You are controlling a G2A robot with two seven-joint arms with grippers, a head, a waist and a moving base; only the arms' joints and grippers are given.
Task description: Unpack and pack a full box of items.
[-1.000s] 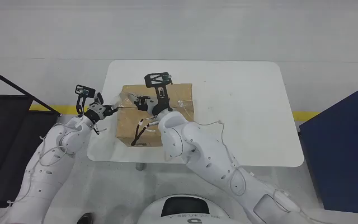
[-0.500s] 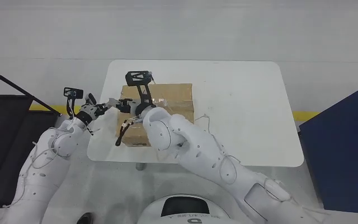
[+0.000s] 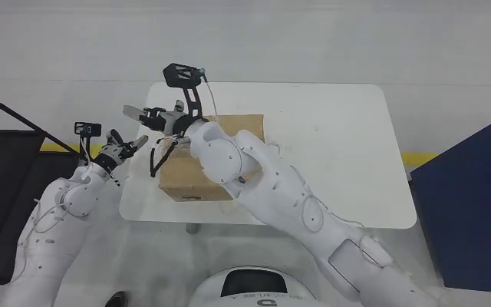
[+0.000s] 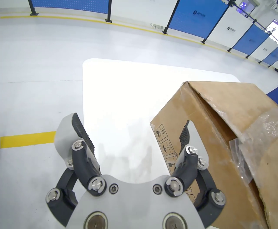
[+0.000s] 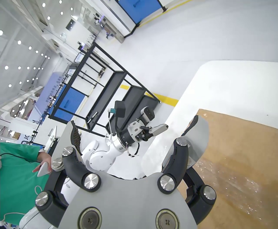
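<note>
box near table's left edge | left jaws wide beside it | right jaws wide

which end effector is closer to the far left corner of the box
Right. The right end effector hangs just past that corner of the box; the left end effector sits farther off, beside its left side.

White table with rounded corners on a pale grey floor; a yellow line on the floor emerges from under the table on both sides. A black metal rack stands beside the table's left end, and a dark blue panel stands off its right end. Farther off, a row of blue and white partition panels on black posts follows a curved yellow stripe, and small round ceiling lights dot the hall.
</note>
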